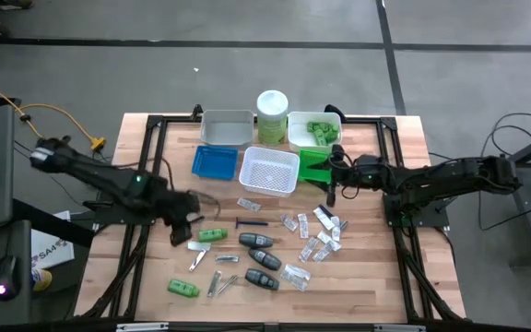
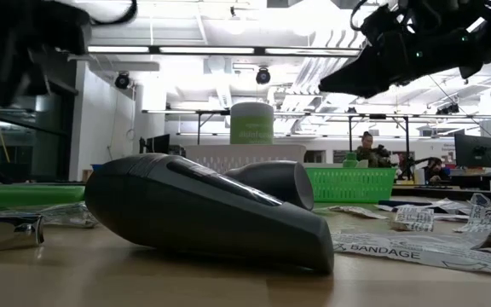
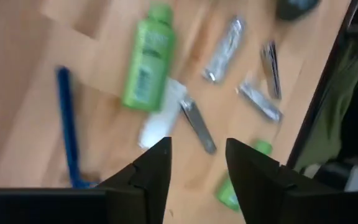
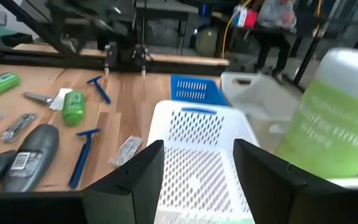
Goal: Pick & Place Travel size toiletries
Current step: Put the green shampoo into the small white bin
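Observation:
The toiletries lie spread on the wooden table: green tubes (image 1: pixel 212 235) (image 1: pixel 182 289), dark grey oval cases (image 1: pixel 256 241), two blue razors (image 1: pixel 252 222), clear packets (image 1: pixel 316 242) and silver clippers (image 1: pixel 224 281). My left gripper (image 1: pixel 188 224) hovers open and empty over the left part of the spread. Its wrist view shows a green tube (image 3: pixel 146 65), a blue razor (image 3: pixel 67 124) and clippers (image 3: pixel 197 124) beyond its fingers (image 3: pixel 197 163). My right gripper (image 1: pixel 333 183) is open and empty, held above the table beside the white basket (image 4: pixel 197 143).
Trays stand at the far side: grey (image 1: pixel 227 127), blue (image 1: pixel 215 162), the white basket (image 1: pixel 268 172), a green tray (image 1: pixel 316 168) and a white tray holding green items (image 1: pixel 314 130). A pale-green canister (image 1: pixel 272 116) stands between them. People show in the room behind (image 2: pixel 366 147).

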Available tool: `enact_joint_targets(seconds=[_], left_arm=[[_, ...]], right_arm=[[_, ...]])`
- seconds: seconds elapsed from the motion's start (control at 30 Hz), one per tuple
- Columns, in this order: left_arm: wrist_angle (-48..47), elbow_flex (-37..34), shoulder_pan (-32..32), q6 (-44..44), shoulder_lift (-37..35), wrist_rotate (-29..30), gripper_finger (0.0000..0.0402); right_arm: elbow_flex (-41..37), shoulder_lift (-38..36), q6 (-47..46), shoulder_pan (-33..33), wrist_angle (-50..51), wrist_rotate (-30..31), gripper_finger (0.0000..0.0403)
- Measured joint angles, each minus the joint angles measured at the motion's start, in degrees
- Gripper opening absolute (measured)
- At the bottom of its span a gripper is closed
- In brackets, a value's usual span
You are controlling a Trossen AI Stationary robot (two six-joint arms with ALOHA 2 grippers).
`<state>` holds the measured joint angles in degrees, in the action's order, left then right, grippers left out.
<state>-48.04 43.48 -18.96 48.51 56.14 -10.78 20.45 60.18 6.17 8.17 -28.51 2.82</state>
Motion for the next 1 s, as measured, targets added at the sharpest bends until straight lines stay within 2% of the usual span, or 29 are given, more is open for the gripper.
enact_joint_targets(seconds=[0.17,0.27,0.4,0.63,0.73,0.83,0.93,1.0], left_arm=[[-0.08,5.41,-13.95,5.16,7.38,4.77,0.0119],[2.24,6.17,-21.35,8.12,11.45,4.73,0.0108],[5.36,6.24,-27.35,14.34,15.94,4.65,0.0105],[10.87,6.24,-29.87,19.19,21.66,0.90,0.0118],[13.29,6.26,-29.79,16.00,24.31,0.62,0.0138],[15.02,6.35,-29.81,10.83,27.68,-3.35,0.0153],[14.74,6.32,-29.84,10.15,29.90,-7.79,0.0158],[14.70,6.32,-29.84,10.36,30.63,-8.44,0.0159]], right_arm=[[0.00,0.00,-1.89,-1.70,3.95,-0.04,0.0187],[0.00,0.02,-2.07,-3.46,5.11,-0.03,0.0187],[0.00,0.01,-2.03,-6.13,4.94,-0.03,0.0187],[0.00,0.02,-1.45,-9.00,3.52,0.25,0.0187],[0.02,0.02,-0.94,-9.53,2.86,0.23,0.0187],[0.02,0.02,-0.50,-9.83,2.77,0.29,0.0187],[0.02,0.02,-0.34,-9.82,2.58,0.49,0.0187],[0.02,0.02,-0.34,-9.78,2.58,0.56,0.0187]])
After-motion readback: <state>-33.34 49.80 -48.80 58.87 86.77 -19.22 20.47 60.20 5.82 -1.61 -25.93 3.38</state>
